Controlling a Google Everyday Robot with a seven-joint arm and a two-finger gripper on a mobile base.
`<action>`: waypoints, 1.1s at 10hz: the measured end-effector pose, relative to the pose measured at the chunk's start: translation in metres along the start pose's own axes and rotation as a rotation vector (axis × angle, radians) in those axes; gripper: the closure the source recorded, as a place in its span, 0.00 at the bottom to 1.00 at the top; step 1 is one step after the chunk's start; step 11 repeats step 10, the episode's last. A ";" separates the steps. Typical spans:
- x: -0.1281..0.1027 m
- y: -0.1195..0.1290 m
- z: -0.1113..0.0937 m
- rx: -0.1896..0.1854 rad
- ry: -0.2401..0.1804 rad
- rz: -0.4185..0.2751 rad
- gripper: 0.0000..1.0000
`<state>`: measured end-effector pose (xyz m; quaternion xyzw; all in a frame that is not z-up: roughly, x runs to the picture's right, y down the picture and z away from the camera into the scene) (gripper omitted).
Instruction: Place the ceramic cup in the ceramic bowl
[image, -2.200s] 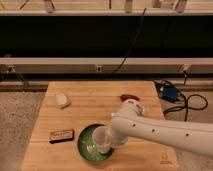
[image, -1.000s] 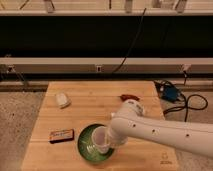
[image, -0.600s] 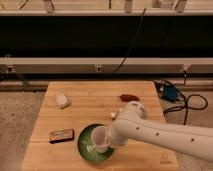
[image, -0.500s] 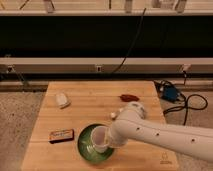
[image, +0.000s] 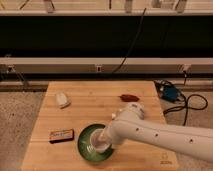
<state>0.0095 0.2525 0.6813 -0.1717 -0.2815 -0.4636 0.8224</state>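
Observation:
The green ceramic bowl (image: 86, 140) sits near the front middle of the wooden table (image: 95, 107). The pale ceramic cup (image: 100, 142) stands upright inside the bowl, toward its right side. My white arm reaches in from the right, and the gripper (image: 107, 136) is at the cup, right over the bowl's right half. The arm hides the gripper's end and the bowl's right rim.
A flat off-white lumpy object (image: 62, 99) lies at the back left. A dark rectangular packet (image: 61, 135) lies left of the bowl. A reddish object (image: 129, 97) lies at the back right. Blue gear and cables (image: 172, 95) lie on the floor to the right.
The arm has shifted slightly over the bowl. The cup stays in the bowl.

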 end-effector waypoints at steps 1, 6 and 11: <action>0.000 -0.001 -0.001 0.012 0.003 0.000 0.20; 0.001 -0.003 -0.051 0.051 0.030 -0.010 0.20; 0.006 0.001 -0.070 0.050 0.027 -0.003 0.20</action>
